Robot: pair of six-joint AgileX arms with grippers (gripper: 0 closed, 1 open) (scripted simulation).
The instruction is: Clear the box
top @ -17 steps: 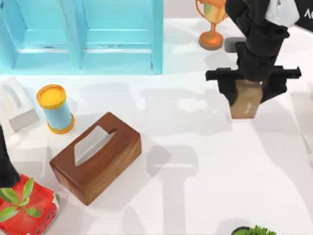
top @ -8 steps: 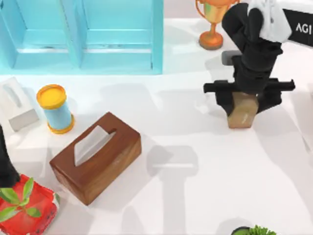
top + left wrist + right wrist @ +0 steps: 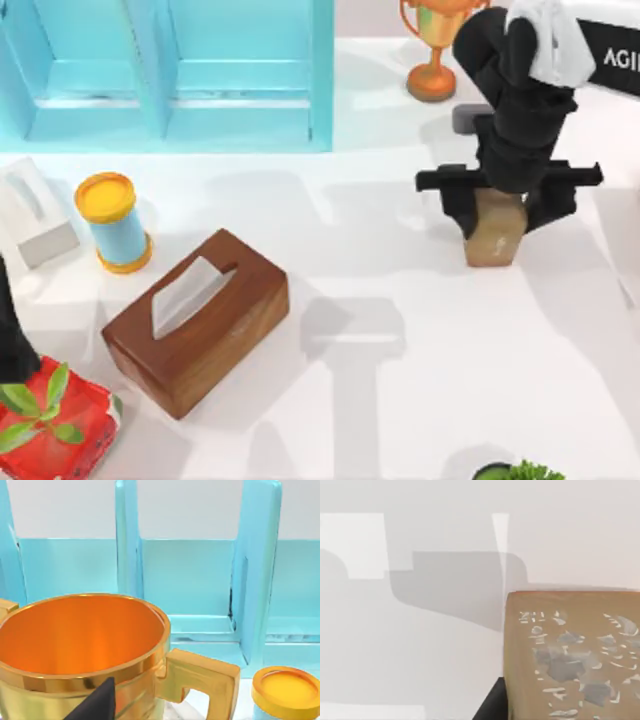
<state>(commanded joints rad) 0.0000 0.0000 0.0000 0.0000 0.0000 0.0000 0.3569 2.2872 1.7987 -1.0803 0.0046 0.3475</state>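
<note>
Now, from above, the right claw (image 3: 497,205) sits clamped on a tan carton (image 3: 493,233) over the open white worktop (image 3: 420,380) on the right, well apart from the blue box (image 3: 165,75) at the back left, so this item looks cleared and only needs letting go. The left wrist view has a gold cup (image 3: 85,655) close up before the blue box's dividers; whether that claw is open, I cannot tell. On the right wrist view, the carton (image 3: 572,655) rests on bare worktop.
</note>
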